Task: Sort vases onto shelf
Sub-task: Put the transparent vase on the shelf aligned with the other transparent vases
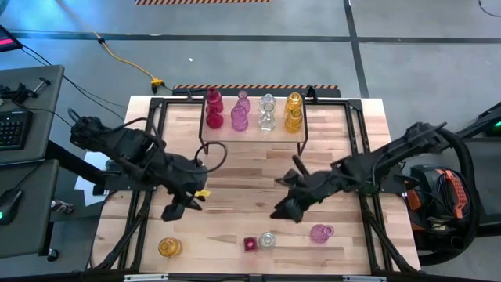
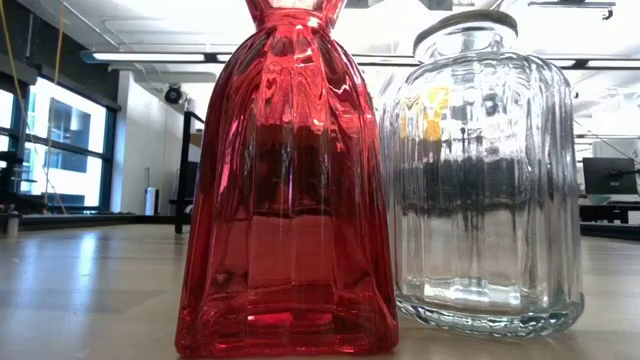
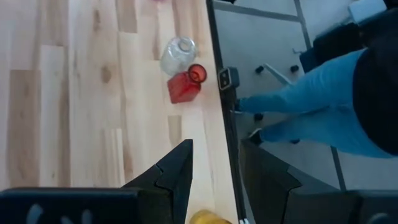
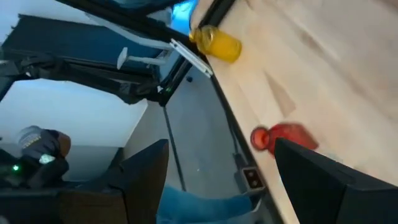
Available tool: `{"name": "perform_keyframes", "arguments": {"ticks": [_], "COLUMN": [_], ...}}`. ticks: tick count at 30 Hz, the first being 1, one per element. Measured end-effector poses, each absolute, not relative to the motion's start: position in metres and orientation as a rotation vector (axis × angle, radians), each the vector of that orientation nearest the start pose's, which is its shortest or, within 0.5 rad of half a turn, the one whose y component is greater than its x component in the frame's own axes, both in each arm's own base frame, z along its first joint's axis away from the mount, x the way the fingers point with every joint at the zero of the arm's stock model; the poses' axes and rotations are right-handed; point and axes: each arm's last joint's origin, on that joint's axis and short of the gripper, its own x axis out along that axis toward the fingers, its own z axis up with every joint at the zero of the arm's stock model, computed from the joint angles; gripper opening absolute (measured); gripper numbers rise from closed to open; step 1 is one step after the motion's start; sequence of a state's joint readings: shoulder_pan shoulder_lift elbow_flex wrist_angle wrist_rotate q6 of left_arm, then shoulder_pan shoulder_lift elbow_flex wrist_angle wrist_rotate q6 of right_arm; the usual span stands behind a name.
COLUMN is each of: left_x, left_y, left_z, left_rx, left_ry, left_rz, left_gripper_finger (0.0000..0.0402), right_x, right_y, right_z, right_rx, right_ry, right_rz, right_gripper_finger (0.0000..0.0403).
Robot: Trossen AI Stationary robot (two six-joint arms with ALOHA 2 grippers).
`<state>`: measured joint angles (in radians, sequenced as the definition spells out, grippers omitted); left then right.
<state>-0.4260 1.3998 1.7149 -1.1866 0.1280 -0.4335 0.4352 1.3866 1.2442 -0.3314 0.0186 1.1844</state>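
The shelf [image 1: 252, 136] stands at the table's far middle. It holds two red [image 1: 213, 110], two pink [image 1: 240, 114], two clear [image 1: 267, 114] and two yellow vases [image 1: 293, 113], all upright. Near the front edge stand a yellow vase [image 1: 170, 247], a red vase [image 1: 250, 244], a clear vase [image 1: 268, 240] and a pink vase [image 1: 321, 233]. The low view shows the red vase [image 2: 285, 190] and the clear vase [image 2: 480, 180] close up, side by side. My left gripper [image 1: 182, 206] is open and empty above the table's left middle. My right gripper [image 1: 283, 200] is open and empty right of centre.
A black metal frame runs along the table's edges [image 1: 156, 106]. A person's legs in blue trousers [image 3: 311, 106] stand just beyond the near edge. The left wrist view shows the red vase [image 3: 185, 86] and the clear vase [image 3: 178, 55]. The right wrist view shows the yellow vase [image 4: 217, 42].
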Motion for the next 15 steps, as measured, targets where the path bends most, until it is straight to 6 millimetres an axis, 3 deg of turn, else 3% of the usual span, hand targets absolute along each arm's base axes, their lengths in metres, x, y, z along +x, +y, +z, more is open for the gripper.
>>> {"name": "perform_keyframes", "arguments": {"ticks": [12,15], "left_x": [0.217,0.215], "left_y": [-0.127,-0.131], "left_z": [0.423,0.423], "left_rx": [-0.225,-0.219], "left_ry": [0.977,0.98], "left_rz": [-0.388,-0.402], "left_gripper_finger": [0.012,0.012], "right_x": [0.289,0.296], "right_y": [0.177,0.187], "right_z": [0.304,0.303], "right_rx": [1.216,1.219], "right_ry": [0.777,0.795], "right_rz": [-0.056,-0.057], "right_gripper_finger": [0.0273,0.0273]}}
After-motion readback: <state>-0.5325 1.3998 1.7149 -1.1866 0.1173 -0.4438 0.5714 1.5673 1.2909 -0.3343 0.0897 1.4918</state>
